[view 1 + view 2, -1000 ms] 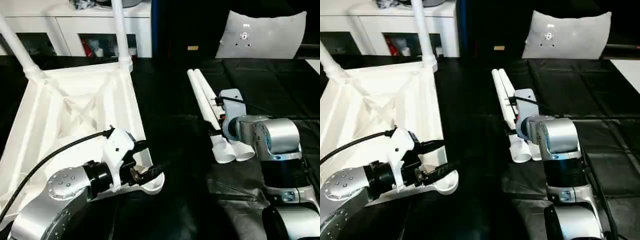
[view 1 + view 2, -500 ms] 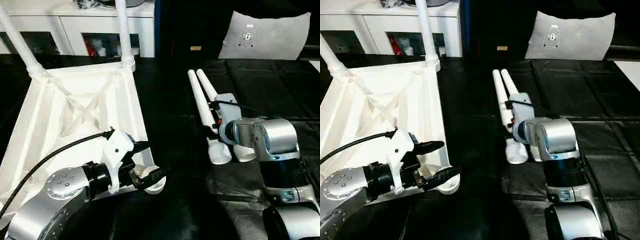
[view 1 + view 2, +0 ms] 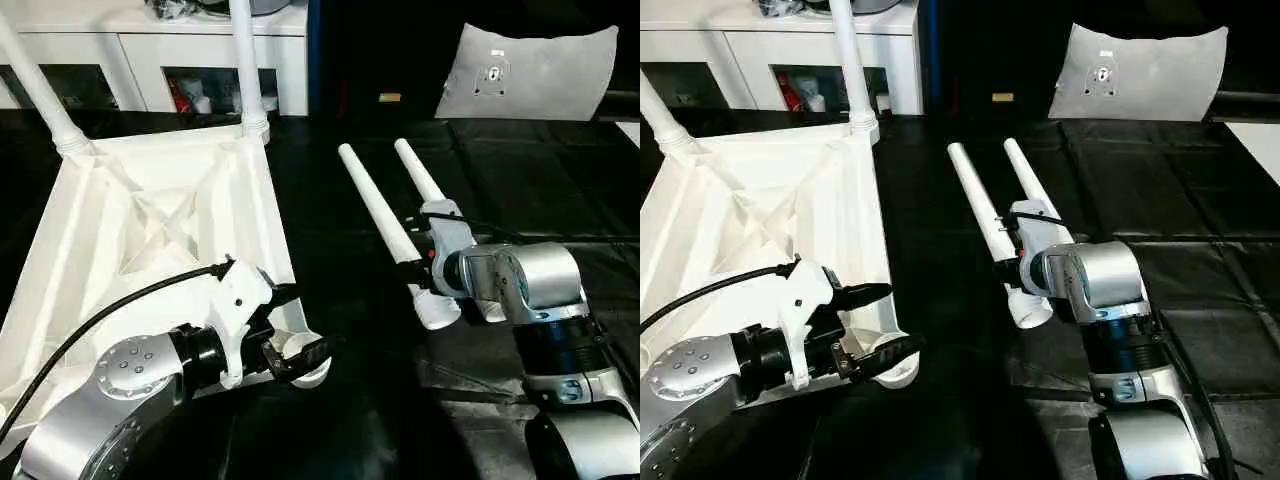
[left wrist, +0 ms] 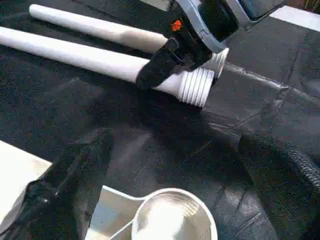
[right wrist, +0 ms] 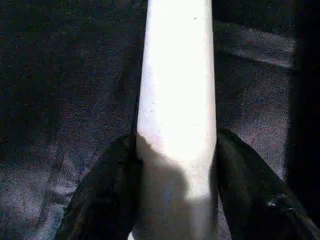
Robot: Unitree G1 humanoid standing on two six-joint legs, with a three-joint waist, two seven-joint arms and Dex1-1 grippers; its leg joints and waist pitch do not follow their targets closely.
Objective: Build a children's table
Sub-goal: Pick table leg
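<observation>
black sheet [image 3: 360,250] under all | right gripper [image 5: 175,165] pinching left loose leg [image 3: 385,215] | left gripper [image 3: 300,325] spread at tabletop [image 3: 150,220] corner socket [image 4: 172,217]

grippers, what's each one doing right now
left gripper: open, empty, at a round corner socket.
right gripper: fingers either side of a long white plastic table leg.

I can't make out any readable text from here. The grey pillow [image 3: 530,58] at the back carries a small printed mark, and the right tool [image 4: 172,25] shows an orange dot; both are illegible.
</observation>
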